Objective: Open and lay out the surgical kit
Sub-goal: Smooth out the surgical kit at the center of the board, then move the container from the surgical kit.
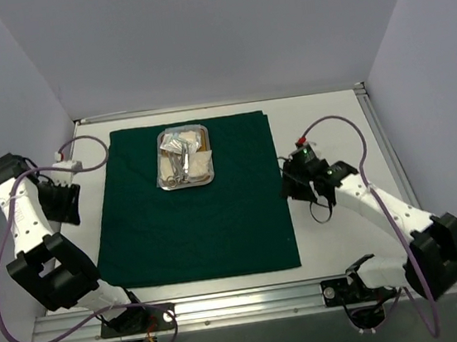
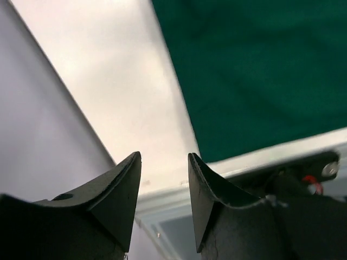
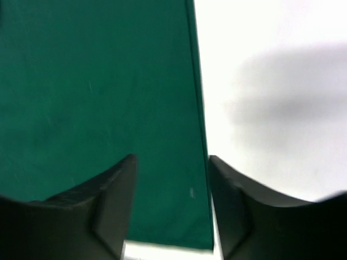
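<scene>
The surgical kit's dark green cloth (image 1: 195, 204) lies spread flat on the white table. Its steel tray (image 1: 164, 167) stands on the far middle of the cloth, holding silver clamps (image 1: 180, 167), white gauze (image 1: 200, 167) and clear packets (image 1: 179, 140). My left gripper (image 1: 64, 204) hovers left of the cloth's left edge. In the left wrist view it (image 2: 164, 160) is open and empty, with the cloth (image 2: 260, 70) off to one side. My right gripper (image 1: 293, 182) is at the cloth's right edge, open (image 3: 171, 160), with that edge of the cloth (image 3: 97, 81) lying below between the fingers.
White walls close in the table on the left, back and right. An aluminium rail (image 1: 253, 300) with the arm bases runs along the near edge. Bare white table (image 1: 331, 125) shows on both sides of the cloth.
</scene>
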Controlling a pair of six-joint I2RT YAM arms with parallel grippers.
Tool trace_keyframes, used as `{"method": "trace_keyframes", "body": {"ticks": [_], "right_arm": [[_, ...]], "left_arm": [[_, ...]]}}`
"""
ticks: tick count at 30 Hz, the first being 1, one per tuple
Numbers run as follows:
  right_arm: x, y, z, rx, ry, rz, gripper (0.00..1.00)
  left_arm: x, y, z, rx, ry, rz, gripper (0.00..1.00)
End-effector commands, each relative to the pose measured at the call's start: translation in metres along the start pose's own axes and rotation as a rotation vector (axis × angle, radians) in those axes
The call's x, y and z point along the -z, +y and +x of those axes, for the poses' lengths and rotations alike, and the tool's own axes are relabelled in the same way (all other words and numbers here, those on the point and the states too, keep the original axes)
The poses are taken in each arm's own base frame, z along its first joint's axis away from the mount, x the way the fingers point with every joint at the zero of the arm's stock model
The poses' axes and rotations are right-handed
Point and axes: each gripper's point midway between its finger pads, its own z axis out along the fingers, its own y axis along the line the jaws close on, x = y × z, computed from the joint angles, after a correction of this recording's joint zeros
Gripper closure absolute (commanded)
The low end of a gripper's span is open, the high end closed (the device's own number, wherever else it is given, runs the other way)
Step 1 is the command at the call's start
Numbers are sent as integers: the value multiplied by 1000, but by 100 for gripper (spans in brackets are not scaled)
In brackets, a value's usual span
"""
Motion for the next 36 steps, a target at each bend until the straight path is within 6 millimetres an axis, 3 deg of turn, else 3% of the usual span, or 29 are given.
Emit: {"method": "trace_keyframes", "body": {"ticks": [1,3,4,5,6,7,8,9,11,12,14,15,16,19,22,25,29,36], "right_arm": [[-16,17,-74,66,-117,-43,53],[-33,24,-100,97,-131,-44,61],[-27,43,-127,110,-179,-80,71],[-29,54,-139,125,-195,-102,75],[-44,65,-141,146,-163,-130,78],[-38,84,-163,152,-206,-181,82],[-41,99,-176,157,-237,-228,83],[-58,108,-175,157,-207,-257,83],[-60,133,-201,156,-253,-313,83],[-83,141,-200,162,-235,-319,83],[-87,170,-219,164,-270,-370,74],[-113,181,-213,171,-248,-380,71],[-121,193,-213,175,-240,-408,68],[-154,227,-217,156,-236,-481,68],[-182,252,-220,120,-218,-547,69],[-205,261,-221,97,-214,-555,71],[-227,262,-219,58,-218,-562,74],[-247,258,-201,25,-179,-562,87]], "left_arm": [[13,-56,-57,38,-114,158,51],[10,-55,-97,59,-202,122,52],[6,-66,-114,28,-221,128,52],[2,-64,-136,48,-265,119,53],[-1,-68,-149,42,-286,127,53],[-5,-79,-163,20,-306,155,54],[-13,-78,-180,40,-330,156,55],[-18,-78,-189,40,-340,156,55],[-39,-75,-207,65,-339,162,55],[-43,-71,-213,77,-342,156,55],[-66,-63,-218,115,-307,158,55],[-70,-60,-222,118,-305,158,55],[-76,-59,-223,121,-297,168,55],[-95,-66,-232,133,-284,232,55],[-115,-60,-235,148,-269,221,55],[-133,-46,-233,173,-240,169,55],[-149,-48,-228,181,-218,189,55],[-153,-49,-229,176,-225,198,55]]}}
